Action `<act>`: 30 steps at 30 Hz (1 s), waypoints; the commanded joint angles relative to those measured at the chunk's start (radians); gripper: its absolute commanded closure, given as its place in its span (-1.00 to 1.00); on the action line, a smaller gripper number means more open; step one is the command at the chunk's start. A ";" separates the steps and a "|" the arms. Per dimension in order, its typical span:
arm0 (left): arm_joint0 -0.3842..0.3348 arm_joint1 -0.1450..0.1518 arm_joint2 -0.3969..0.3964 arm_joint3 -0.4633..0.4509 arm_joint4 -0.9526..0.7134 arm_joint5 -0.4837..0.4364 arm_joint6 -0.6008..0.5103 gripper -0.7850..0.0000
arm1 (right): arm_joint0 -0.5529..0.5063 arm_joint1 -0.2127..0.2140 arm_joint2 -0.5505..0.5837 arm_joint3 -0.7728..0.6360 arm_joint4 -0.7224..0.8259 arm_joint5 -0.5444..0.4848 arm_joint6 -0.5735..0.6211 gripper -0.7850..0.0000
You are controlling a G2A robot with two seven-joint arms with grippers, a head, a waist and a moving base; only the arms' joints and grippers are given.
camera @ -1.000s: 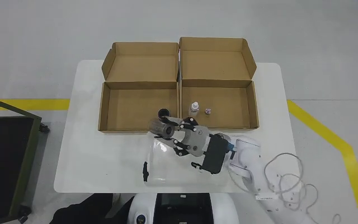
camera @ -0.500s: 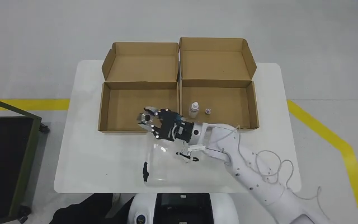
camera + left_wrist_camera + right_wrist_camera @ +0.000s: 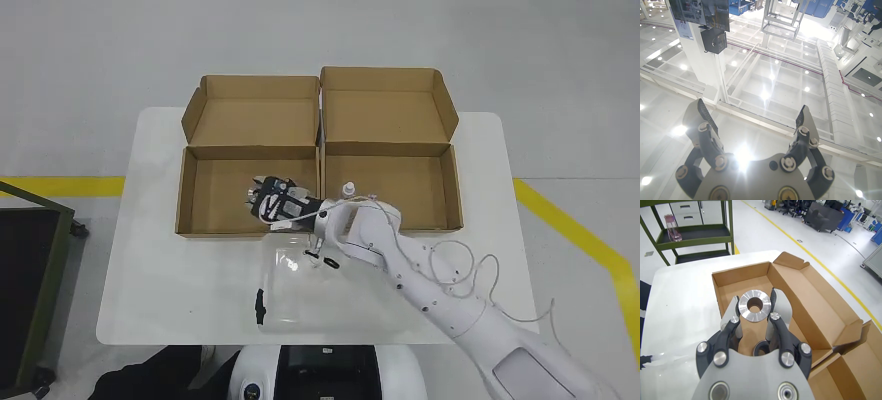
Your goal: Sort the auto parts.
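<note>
Right wrist view has the right gripper (image 3: 754, 303) clamped on a metal ring (image 3: 743, 309) over the left box (image 3: 742, 274), where a black ring (image 3: 761, 348) already lies, so sorting seems midway, while the left gripper (image 3: 752, 106) gapes empty.

Right tool (image 3: 754, 303) clamped on ring (image 3: 743, 308), right arm (image 3: 430, 292) outstretched — left tool (image 3: 752, 106) agape

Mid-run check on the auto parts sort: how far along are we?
Done: a small bottle and a tiny part lie in the right box, a black ring in the left box. In hand: the right pincer is shut on a metal ring above the left box. Left: releasing it, then the small black piece by the clear bag on the table.
</note>
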 commanded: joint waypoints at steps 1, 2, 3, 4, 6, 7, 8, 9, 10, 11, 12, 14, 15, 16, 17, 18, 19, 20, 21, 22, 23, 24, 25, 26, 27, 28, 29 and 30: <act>0.000 0.000 0.000 0.000 0.000 0.000 0.000 -1.00 | 0.023 -0.010 -0.017 0.019 0.004 -0.015 0.047 1.00; 0.000 0.000 0.000 0.000 0.000 0.000 0.000 -1.00 | 0.034 -0.015 -0.025 0.030 0.005 -0.020 0.066 1.00; 0.000 0.000 0.000 0.000 0.000 0.000 0.000 -1.00 | 0.044 -0.021 -0.033 0.041 0.006 -0.025 0.083 1.00; 0.000 0.000 0.000 0.000 0.000 0.000 0.000 -1.00 | 0.053 -0.026 -0.041 0.054 0.009 -0.027 0.098 1.00; 0.000 0.000 0.000 0.000 0.000 0.000 0.000 -1.00 | 0.070 -0.037 -0.054 0.080 0.013 -0.029 0.117 1.00; 0.000 0.000 0.000 0.000 0.000 0.000 0.000 -1.00 | 0.077 -0.043 -0.060 0.095 0.017 -0.030 0.124 1.00; 0.000 0.000 0.000 0.000 0.000 0.000 0.000 -1.00 | 0.085 -0.049 -0.067 0.109 0.020 -0.033 0.131 1.00; 0.000 0.000 0.000 0.000 0.000 0.000 0.000 -1.00 | 0.091 -0.054 -0.075 0.122 0.021 -0.036 0.140 1.00; 0.000 0.000 0.000 0.000 0.000 0.000 0.000 -1.00 | 0.097 -0.060 -0.081 0.133 0.024 -0.038 0.144 1.00; 0.000 0.000 0.000 0.000 0.000 0.000 0.000 -1.00 | 0.103 -0.065 -0.087 0.145 0.027 -0.041 0.150 1.00; 0.000 0.000 0.000 0.000 0.000 0.000 0.000 -1.00 | 0.109 -0.071 -0.093 0.157 0.027 -0.043 0.155 1.00; 0.000 0.000 0.000 0.000 0.000 0.000 0.000 -1.00 | 0.120 -0.081 -0.101 0.185 0.034 -0.046 0.162 1.00; 0.000 0.000 0.000 0.000 0.000 0.000 0.000 -1.00 | 0.126 -0.086 -0.105 0.199 0.038 -0.049 0.164 1.00; 0.000 0.000 0.000 0.000 0.000 0.000 0.000 -1.00 | 0.132 -0.091 -0.108 0.212 0.042 -0.051 0.167 1.00; 0.000 0.000 0.000 0.000 0.000 0.000 0.000 -1.00 | 0.137 -0.096 -0.111 0.225 0.046 -0.052 0.169 1.00; 0.000 0.000 0.000 0.000 0.000 0.000 0.000 -1.00 | 0.142 -0.101 -0.114 0.236 0.050 -0.054 0.171 0.95; 0.000 0.000 0.000 0.000 0.000 0.000 0.000 -1.00 | 0.146 -0.106 -0.117 0.248 0.053 -0.054 0.174 0.84; 0.000 0.000 0.000 0.000 0.000 0.000 0.000 -1.00 | 0.150 -0.110 -0.119 0.258 0.054 -0.055 0.177 0.79; 0.000 0.000 0.000 0.000 0.000 0.000 0.000 -1.00 | 0.154 -0.115 -0.122 0.267 0.055 -0.056 0.181 0.75; 0.000 0.000 0.000 0.000 0.000 0.000 0.000 -1.00 | 0.158 -0.119 -0.125 0.275 0.056 -0.059 0.183 0.72; 0.000 0.000 0.000 0.000 0.000 0.000 0.000 -1.00 | 0.161 -0.123 -0.128 0.282 0.058 -0.062 0.184 0.71; 0.000 0.000 0.000 0.000 0.000 0.000 0.000 -1.00 | 0.164 -0.127 -0.132 0.290 0.057 -0.064 0.188 0.69; 0.000 0.000 0.000 0.000 0.000 0.000 0.000 -1.00 | 0.167 -0.132 -0.135 0.295 0.056 -0.065 0.190 0.69; 0.000 0.000 0.000 0.000 0.000 0.000 0.000 -1.00 | 0.168 -0.135 -0.137 0.302 0.056 -0.067 0.192 0.67; 0.000 0.000 0.000 0.000 0.000 0.000 0.000 -1.00 | 0.170 -0.139 -0.141 0.308 0.056 -0.070 0.196 0.65; 0.000 0.000 0.000 0.000 0.000 0.000 0.000 -1.00 | 0.173 -0.143 -0.143 0.314 0.056 -0.074 0.198 0.60; 0.000 0.000 0.000 0.000 0.000 0.000 0.000 -1.00 | 0.174 -0.147 -0.146 0.320 0.056 -0.078 0.200 0.56; 0.000 0.000 0.000 0.000 0.000 0.000 0.000 -1.00 | 0.176 -0.150 -0.147 0.326 0.058 -0.080 0.201 0.53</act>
